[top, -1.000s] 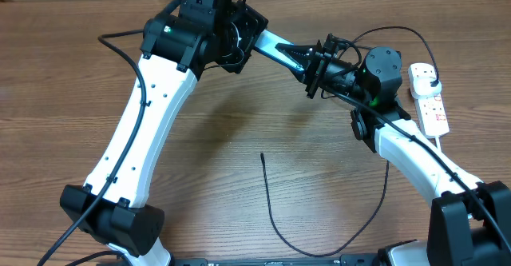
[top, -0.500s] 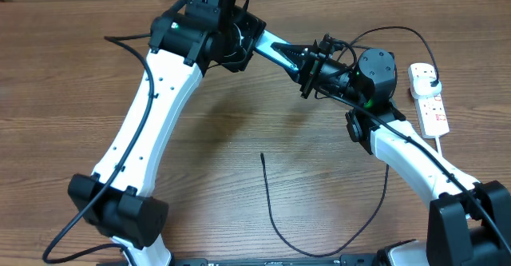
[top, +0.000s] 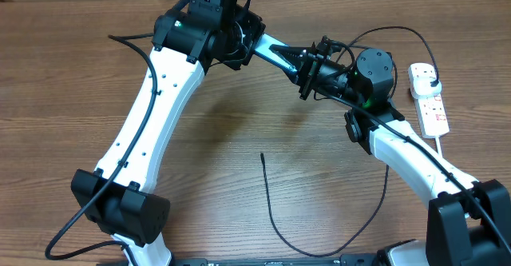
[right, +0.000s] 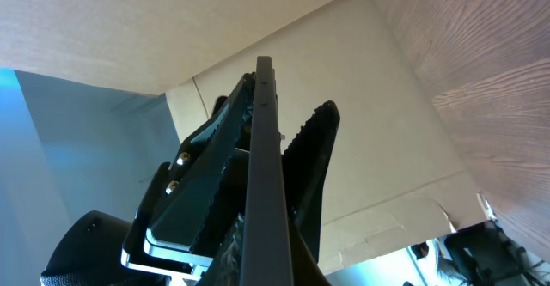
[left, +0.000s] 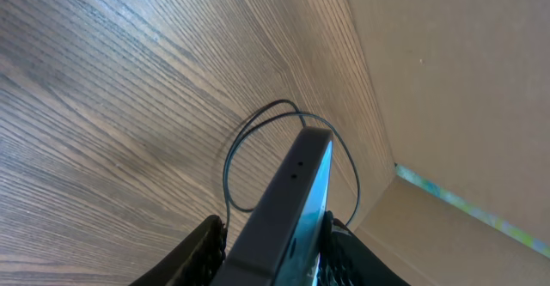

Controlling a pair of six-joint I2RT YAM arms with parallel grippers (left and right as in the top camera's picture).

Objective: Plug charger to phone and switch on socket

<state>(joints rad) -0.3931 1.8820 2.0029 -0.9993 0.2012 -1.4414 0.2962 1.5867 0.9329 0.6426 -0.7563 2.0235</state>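
Note:
The phone (top: 286,54), teal screen showing, hangs above the table at the back, held from its right end. My left gripper (top: 267,50) is closing on its left end. My right gripper (top: 313,70) is shut on its right end. In the left wrist view the phone's dark edge (left: 292,191) sticks out between my fingers (left: 275,252). In the right wrist view the phone (right: 262,166) is edge-on between my fingers (right: 266,260), with the left gripper beyond. The charger cable's tip (top: 263,156) lies free on the table. The white socket (top: 429,98) lies at the right with a black plug in it.
The charger cable (top: 319,254) curves along the front of the table under the right arm. The socket's white cord (top: 441,142) runs toward the front right. A cardboard wall (left: 447,80) stands behind the table.
Both grippers and the phone have hardly moved. The cable on the table has not moved.

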